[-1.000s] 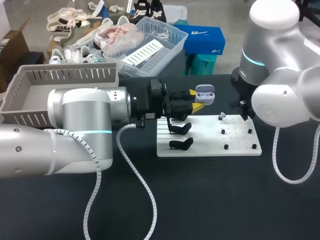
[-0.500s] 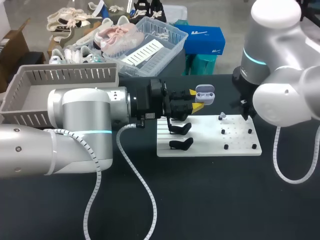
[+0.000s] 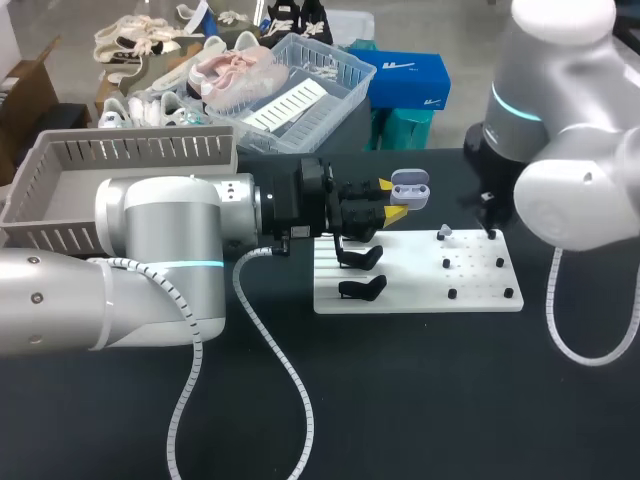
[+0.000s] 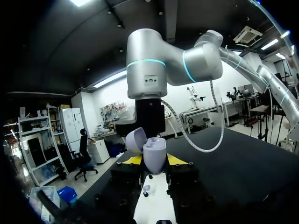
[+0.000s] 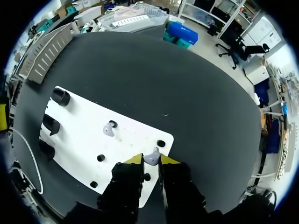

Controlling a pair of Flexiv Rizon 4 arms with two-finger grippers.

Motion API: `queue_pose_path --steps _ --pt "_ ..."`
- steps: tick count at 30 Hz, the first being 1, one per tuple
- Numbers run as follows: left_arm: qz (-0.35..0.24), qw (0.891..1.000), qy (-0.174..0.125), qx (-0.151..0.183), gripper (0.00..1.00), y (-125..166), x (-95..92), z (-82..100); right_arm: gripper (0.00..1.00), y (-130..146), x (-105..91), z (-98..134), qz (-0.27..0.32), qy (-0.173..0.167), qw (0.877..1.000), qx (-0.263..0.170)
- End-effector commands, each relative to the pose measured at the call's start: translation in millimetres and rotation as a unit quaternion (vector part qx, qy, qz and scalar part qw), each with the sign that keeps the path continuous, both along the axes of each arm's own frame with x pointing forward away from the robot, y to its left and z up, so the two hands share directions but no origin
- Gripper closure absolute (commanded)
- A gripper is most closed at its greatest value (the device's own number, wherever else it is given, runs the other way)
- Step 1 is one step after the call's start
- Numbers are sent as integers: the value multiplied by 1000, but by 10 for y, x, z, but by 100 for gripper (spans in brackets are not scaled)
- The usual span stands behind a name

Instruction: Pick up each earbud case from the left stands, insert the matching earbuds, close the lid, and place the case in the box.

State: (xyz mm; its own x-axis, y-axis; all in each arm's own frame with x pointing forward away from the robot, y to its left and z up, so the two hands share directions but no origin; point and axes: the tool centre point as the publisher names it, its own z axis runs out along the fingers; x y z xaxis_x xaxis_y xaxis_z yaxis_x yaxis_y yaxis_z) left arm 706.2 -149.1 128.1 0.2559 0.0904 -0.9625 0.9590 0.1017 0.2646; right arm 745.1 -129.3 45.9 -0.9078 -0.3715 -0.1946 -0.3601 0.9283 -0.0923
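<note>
My left gripper (image 3: pixel 392 199) hangs above the white board's (image 3: pixel 415 285) far left edge, shut on a lilac earbud case (image 3: pixel 410 187) whose lid stands open. In the left wrist view the case (image 4: pixel 154 154) sits upright between the yellow tips. My right gripper (image 5: pixel 152 160) is low over the board's (image 5: pixel 79 140) far right corner, shut on a lilac earbud (image 5: pixel 152 157). A second earbud (image 5: pixel 110 128) rests on the board, which the head view shows near the back edge (image 3: pixel 444 232). Two black stands (image 3: pixel 360 257) at the board's left are bare.
A grey slatted box (image 3: pixel 130 152) stands at the table's back left, behind my left arm. Small black pegs (image 3: pixel 452 294) dot the right half of the board. The dark tabletop (image 3: pixel 420 400) stretches in front of the board.
My right arm has shifted slightly to the right and up at the board's far right corner. The left arm and the case have not moved.
</note>
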Motion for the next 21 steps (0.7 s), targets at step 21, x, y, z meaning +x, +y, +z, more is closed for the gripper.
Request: queue_pose_path --steps 21 --pt "2 1000 -1 -1 100 -6 -2 -7 100 69 -341 271 20 -38 998 43"
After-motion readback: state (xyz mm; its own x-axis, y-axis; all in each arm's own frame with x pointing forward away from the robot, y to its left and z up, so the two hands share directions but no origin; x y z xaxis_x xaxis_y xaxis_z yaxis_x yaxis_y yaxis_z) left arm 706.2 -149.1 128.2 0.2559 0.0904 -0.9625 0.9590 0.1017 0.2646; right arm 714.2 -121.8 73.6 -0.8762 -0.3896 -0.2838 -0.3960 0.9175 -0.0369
